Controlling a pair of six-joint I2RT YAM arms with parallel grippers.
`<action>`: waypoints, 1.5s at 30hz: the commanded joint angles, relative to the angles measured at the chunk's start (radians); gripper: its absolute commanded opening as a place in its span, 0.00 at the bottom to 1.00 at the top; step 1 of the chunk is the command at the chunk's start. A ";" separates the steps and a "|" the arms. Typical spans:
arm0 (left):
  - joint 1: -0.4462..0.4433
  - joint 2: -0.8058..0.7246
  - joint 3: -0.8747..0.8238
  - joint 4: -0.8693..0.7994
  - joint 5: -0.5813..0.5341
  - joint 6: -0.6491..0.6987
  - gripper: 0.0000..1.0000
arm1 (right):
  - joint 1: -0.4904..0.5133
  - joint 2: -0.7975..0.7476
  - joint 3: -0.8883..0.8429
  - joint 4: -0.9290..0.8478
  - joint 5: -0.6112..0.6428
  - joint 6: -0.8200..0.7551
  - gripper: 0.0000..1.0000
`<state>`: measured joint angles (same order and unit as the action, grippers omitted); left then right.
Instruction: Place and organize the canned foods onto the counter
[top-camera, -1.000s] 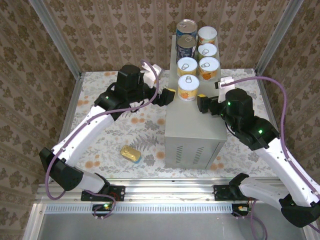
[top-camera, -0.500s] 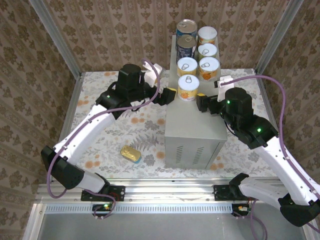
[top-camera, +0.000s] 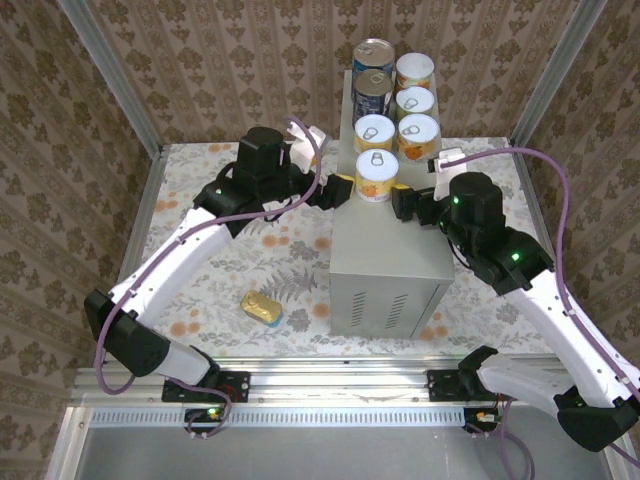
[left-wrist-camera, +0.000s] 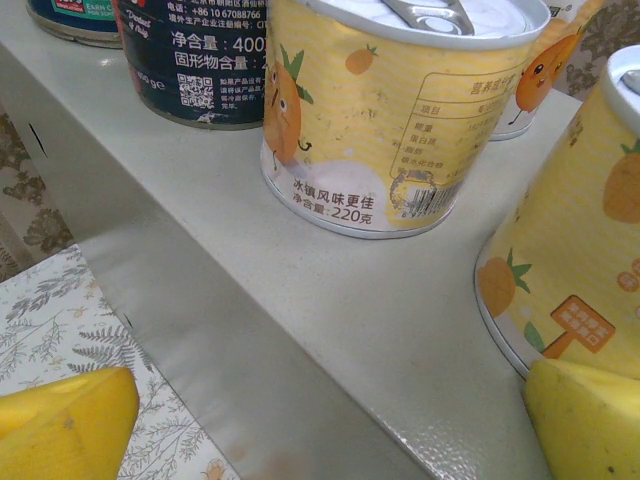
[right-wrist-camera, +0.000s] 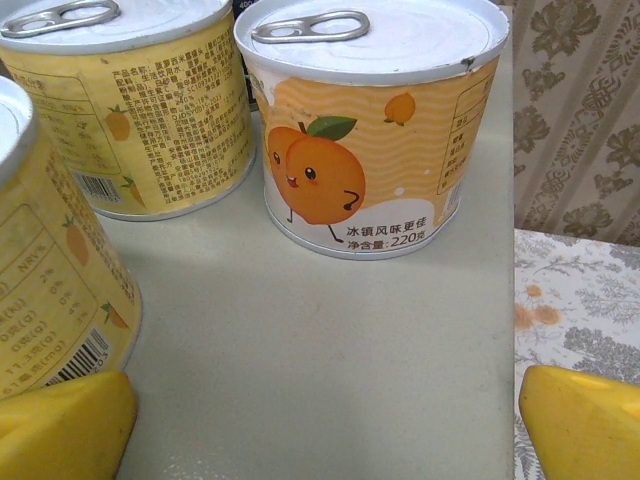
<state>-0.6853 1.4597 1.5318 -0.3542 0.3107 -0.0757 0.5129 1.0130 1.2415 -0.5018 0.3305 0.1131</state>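
Several canned foods stand in two rows on the far half of the counter (top-camera: 385, 245): two blue-labelled cans (top-camera: 372, 88) at the back left, and yellow cans (top-camera: 418, 135) beside and in front of them. The front yellow can (top-camera: 377, 175) stands between my two grippers. My left gripper (top-camera: 338, 192) is open at the counter's left edge, its yellow fingertips (left-wrist-camera: 60, 425) wide apart and a pineapple can (left-wrist-camera: 400, 110) ahead. My right gripper (top-camera: 398, 205) is open over the counter top, facing a peach can (right-wrist-camera: 370, 130). A flat oblong yellow tin (top-camera: 262, 307) lies on the floral floor.
The near half of the counter top (right-wrist-camera: 320, 340) is bare. Patterned walls and metal frame posts (top-camera: 120, 90) close in the cell on three sides. A rail (top-camera: 330, 385) runs along the near edge by the arm bases.
Both arms have crept slightly toward the front yellow can. The cans and the flat tin have not moved, and both grippers stay open.
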 joint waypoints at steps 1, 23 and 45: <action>0.010 0.029 0.015 -0.023 -0.001 -0.003 1.00 | -0.009 0.018 -0.007 -0.041 -0.014 0.005 1.00; 0.027 -0.033 -0.012 -0.038 -0.055 -0.015 1.00 | -0.034 0.002 -0.017 -0.041 -0.051 0.008 1.00; 0.072 -0.351 -0.285 -0.384 -0.338 -0.175 1.00 | -0.057 -0.078 -0.016 -0.088 -0.044 -0.013 1.00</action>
<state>-0.6201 1.1351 1.2865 -0.6083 0.0597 -0.1699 0.4614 0.9817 1.2301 -0.5133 0.2577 0.1120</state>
